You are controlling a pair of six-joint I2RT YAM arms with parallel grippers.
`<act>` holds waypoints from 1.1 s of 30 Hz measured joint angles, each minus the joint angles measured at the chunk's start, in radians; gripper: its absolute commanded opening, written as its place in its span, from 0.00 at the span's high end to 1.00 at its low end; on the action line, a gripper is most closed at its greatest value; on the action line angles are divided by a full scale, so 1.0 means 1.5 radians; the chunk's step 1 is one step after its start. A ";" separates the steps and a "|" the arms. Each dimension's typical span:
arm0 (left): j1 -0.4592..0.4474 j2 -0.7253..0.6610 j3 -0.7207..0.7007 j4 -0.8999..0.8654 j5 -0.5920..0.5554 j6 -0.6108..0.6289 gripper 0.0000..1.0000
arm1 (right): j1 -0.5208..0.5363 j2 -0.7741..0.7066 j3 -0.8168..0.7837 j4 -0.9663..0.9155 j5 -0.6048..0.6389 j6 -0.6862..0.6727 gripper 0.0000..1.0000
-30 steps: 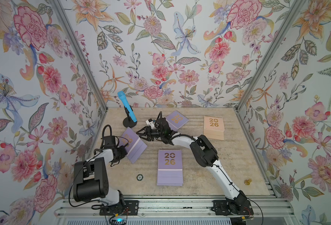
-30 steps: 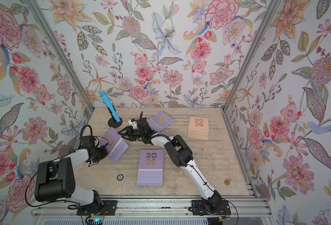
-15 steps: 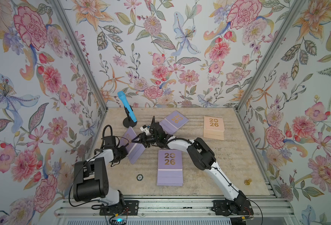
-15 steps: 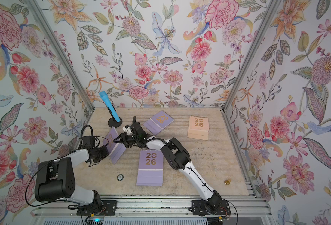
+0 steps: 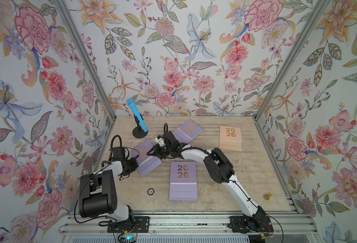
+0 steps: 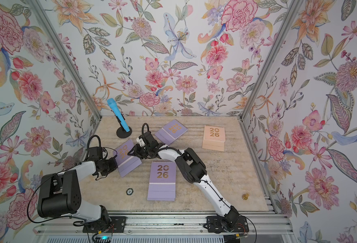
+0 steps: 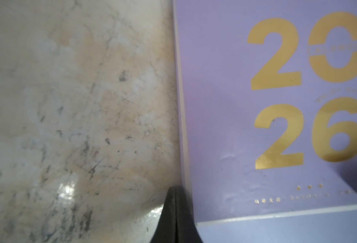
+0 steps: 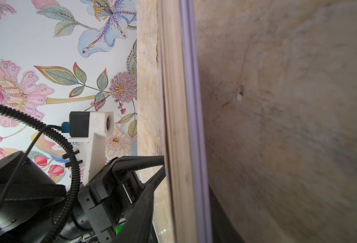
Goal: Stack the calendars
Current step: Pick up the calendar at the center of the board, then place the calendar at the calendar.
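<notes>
Three lavender calendars and a peach one (image 5: 230, 137) lie on the table. One lavender calendar (image 5: 147, 158) (image 6: 127, 158) lies askew at the left, and its gold "20 26" cover (image 7: 278, 105) fills the right half of the left wrist view. My left gripper (image 5: 136, 163) (image 7: 176, 199) is shut, its tips against that calendar's left edge. My right gripper (image 5: 151, 152) (image 8: 187, 178) stands at the opposite edge. That edge (image 8: 186, 105) lies between its jaws, with a gap beside one finger (image 8: 148, 199). Another lavender calendar (image 5: 183, 181) lies in front, the third (image 5: 188, 130) at the back.
A blue microphone (image 5: 137, 114) on a black stand rises at the back left, close behind the right gripper. A small black disc (image 5: 150, 191) lies near the front and a small gold piece (image 5: 267, 196) at the front right. Flowered walls close in three sides.
My right gripper has come down at the askew calendar's right edge, and its jaws have narrowed. The left arm has stayed in place.
</notes>
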 measured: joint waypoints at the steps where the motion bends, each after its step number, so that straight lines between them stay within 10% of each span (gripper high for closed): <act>1: 0.000 0.000 0.000 -0.002 0.002 0.000 1.00 | 0.000 0.000 0.001 -0.002 0.002 -0.002 0.69; 15: 0.000 -0.048 0.005 -0.061 0.013 0.002 1.00 | 0.000 -0.064 -0.051 0.012 0.020 -0.010 0.90; 33: -0.039 -0.203 0.005 -0.107 0.041 -0.027 1.00 | -0.004 -0.383 -0.475 0.123 0.075 0.017 0.92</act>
